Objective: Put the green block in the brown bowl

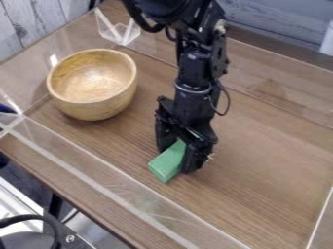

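Observation:
The green block (166, 163) lies flat on the wooden table near its front edge, with only its near end showing. My gripper (184, 154) has come straight down over it, open, its black fingers (200, 158) standing on either side of the block's far part. Whether the fingers touch the block I cannot tell. The brown bowl (92, 83) sits empty at the left of the table, well apart from the arm and the block.
A clear plastic wall (78, 180) runs along the table's front and left edges. A small clear object (124, 32) stands at the back behind the bowl. Black cables (39, 233) hang below the front-left corner.

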`<action>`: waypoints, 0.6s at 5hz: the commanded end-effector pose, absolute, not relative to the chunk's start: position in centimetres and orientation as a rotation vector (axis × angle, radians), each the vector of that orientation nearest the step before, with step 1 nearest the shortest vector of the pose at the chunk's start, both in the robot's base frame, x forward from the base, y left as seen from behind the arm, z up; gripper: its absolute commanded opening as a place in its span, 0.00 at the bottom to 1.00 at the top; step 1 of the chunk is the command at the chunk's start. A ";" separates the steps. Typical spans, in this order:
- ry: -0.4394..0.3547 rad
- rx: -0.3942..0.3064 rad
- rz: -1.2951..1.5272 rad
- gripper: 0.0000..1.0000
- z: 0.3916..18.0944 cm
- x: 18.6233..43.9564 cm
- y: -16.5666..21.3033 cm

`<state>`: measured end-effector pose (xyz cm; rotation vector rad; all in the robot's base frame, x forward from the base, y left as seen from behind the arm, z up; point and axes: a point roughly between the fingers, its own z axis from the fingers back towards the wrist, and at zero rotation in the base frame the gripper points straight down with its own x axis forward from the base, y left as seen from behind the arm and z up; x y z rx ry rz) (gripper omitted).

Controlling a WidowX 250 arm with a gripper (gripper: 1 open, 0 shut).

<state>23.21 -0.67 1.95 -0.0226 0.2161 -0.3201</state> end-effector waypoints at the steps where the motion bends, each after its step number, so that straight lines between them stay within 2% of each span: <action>1: 0.181 -0.035 -0.328 1.00 2.7 23.8 -0.6; 3: 0.173 -0.040 -0.327 1.00 2.6 24.1 -0.7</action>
